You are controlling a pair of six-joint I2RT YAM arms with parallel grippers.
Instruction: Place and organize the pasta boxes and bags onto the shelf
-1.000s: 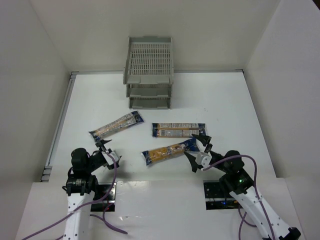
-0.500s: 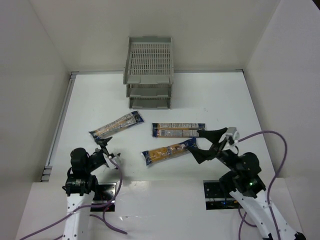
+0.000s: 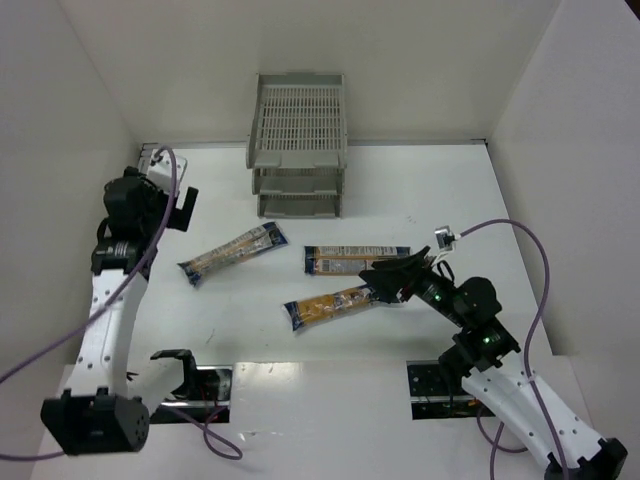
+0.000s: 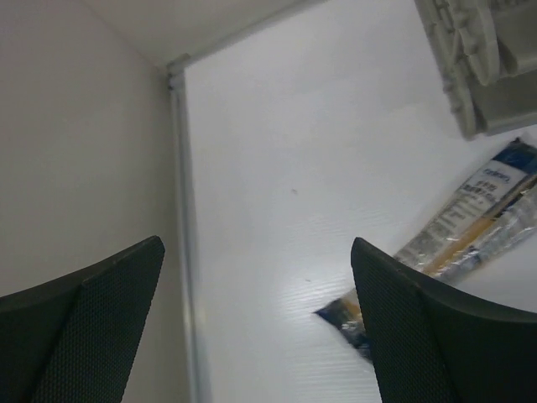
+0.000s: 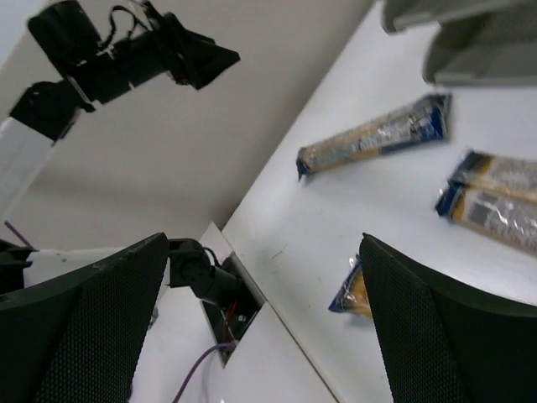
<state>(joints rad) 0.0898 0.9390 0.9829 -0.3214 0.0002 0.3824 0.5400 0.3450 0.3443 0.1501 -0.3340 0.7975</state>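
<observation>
Three pasta packs with blue ends and yellow middles lie flat on the white table: a left one (image 3: 232,252) (image 4: 470,227) (image 5: 373,138), a right one (image 3: 355,260) (image 5: 495,214) and a near one (image 3: 335,302) (image 5: 352,294). The grey three-tier shelf (image 3: 297,140) (image 4: 478,67) (image 5: 470,42) stands at the back, with nothing visible in its top tray. My left gripper (image 3: 180,212) (image 4: 256,252) hangs open above the table's left side, up and left of the left pack. My right gripper (image 3: 385,282) (image 5: 262,243) is open and empty above the near pack's right end.
White walls close in the table on the left, back and right. A metal rail (image 3: 125,240) (image 4: 180,218) runs along the left edge. Cables and base cut-outs (image 3: 200,385) sit at the near edge. The raised left arm (image 5: 126,50) shows in the right wrist view.
My left arm has lifted from its rest near the base to high at the far left. My right gripper has swung up and left over the near pack's end. Both stay open.
</observation>
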